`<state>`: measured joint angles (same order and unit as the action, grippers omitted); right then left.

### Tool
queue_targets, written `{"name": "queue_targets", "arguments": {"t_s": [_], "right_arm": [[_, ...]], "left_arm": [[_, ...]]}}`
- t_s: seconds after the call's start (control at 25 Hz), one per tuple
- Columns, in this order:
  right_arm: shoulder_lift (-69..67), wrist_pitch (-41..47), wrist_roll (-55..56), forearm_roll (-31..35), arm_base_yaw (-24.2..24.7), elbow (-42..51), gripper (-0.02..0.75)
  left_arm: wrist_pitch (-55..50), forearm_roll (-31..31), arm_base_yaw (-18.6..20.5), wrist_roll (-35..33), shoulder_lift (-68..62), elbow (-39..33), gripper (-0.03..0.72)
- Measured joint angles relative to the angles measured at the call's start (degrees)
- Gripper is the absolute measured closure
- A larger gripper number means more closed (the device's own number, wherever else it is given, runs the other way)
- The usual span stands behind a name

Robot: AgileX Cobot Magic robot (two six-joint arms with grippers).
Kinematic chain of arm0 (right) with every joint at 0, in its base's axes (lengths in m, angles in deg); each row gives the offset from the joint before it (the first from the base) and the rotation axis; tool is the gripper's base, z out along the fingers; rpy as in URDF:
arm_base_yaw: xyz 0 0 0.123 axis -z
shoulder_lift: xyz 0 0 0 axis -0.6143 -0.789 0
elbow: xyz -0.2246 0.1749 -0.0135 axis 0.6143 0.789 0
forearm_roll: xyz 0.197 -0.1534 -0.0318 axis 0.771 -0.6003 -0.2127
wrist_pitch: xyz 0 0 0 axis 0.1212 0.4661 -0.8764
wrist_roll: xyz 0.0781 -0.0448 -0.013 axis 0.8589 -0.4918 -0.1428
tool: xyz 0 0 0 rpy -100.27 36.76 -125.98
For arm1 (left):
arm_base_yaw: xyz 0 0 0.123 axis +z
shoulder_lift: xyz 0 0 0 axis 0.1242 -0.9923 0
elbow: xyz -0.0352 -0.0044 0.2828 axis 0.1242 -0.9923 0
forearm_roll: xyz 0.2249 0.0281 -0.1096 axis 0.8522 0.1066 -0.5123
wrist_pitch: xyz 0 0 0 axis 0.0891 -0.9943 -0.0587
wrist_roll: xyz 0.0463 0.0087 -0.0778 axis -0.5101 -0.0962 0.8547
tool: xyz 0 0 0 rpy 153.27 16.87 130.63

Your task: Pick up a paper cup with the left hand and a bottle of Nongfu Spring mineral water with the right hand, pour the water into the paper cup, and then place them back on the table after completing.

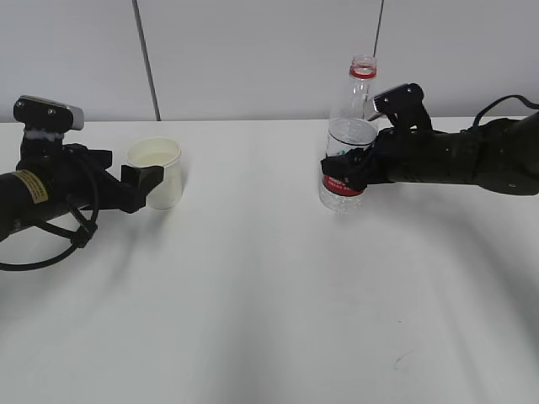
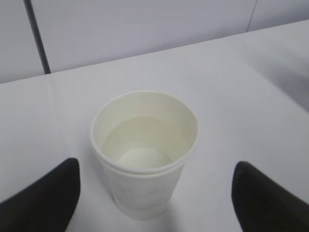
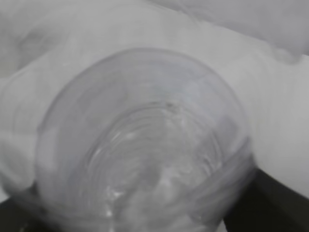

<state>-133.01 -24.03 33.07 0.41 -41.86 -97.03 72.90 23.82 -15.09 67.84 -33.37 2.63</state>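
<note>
On table [image 1: 269, 320] — left end effector [image 2: 154, 193] apart around cup [image 2: 145, 150] | right end effector [image 1: 347, 172] clamps bottle [image 1: 347, 160]

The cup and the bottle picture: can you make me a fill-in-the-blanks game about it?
1. The paper cup stands between the two black fingers of the ____ hand.
2. The ring on the neck of the water bottle is the colour ____.
3. The bottle has no ____ on top.
4. The cup and the bottle both stand on the white ____.

Missing words: left; red; cap; table
</note>
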Motion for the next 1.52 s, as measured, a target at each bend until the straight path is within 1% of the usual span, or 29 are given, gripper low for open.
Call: {"name": "queue_targets", "arguments": {"t_s": [0.16, 0.44, 0.64, 0.76, 0.88, 0.96, 1.04, 1.32, 1.4, 1.52], "right_arm": [[0.14, 0.0, 0.46, -0.63, 0.0, 0.0, 0.199], [2.56, -0.51, 0.59, -0.75, 0.36, 3.89, 0.199], [3.06, -0.86, -0.46, -0.54, 0.41, 4.71, 0.199], [3.06, -0.86, -3.0, 2.23, 0.41, 4.86, 0.199], [2.43, -0.54, -5.68, 8.98, 0.41, 5.01, 0.199], [2.06, -0.51, -6.2, 11.52, 0.41, 5.01, 0.199], [1.82, -0.86, -6.53, 12.38, 0.41, 5.01, 0.199], [1.77, -1.08, -6.73, 12.27, 0.41, 5.01, 0.201], [1.77, -1.08, -6.73, 12.27, 0.41, 5.01, 0.185], [1.77, -1.08, -6.73, 11.18, 0.41, 5.01, 0.127]], "left_arm": [[0.0, 0.0, -0.19, 0.07, 0.0, 0.0, 0.104], [0.0, -0.07, -0.19, 0.24, 0.0, 0.0, 0.104], [0.0, -0.07, -0.19, 0.24, 0.0, 0.0, 0.104], [0.0, -0.07, -0.19, 0.24, 0.0, 0.0, 0.104], [0.0, -0.07, -0.19, 0.24, 0.0, 0.0, 0.104], [0.0, -0.07, -0.19, 0.24, 0.0, 0.0, 0.104], [0.0, -0.07, -0.19, 0.24, 0.0, 0.0, 0.104], [0.0, -0.07, -0.19, 0.24, 0.0, 0.0, 0.104], [0.0, -0.07, -0.19, 0.24, 0.0, 0.0, 0.104], [0.0, -0.07, -0.19, 0.24, 0.0, 0.0, 0.104]]}}
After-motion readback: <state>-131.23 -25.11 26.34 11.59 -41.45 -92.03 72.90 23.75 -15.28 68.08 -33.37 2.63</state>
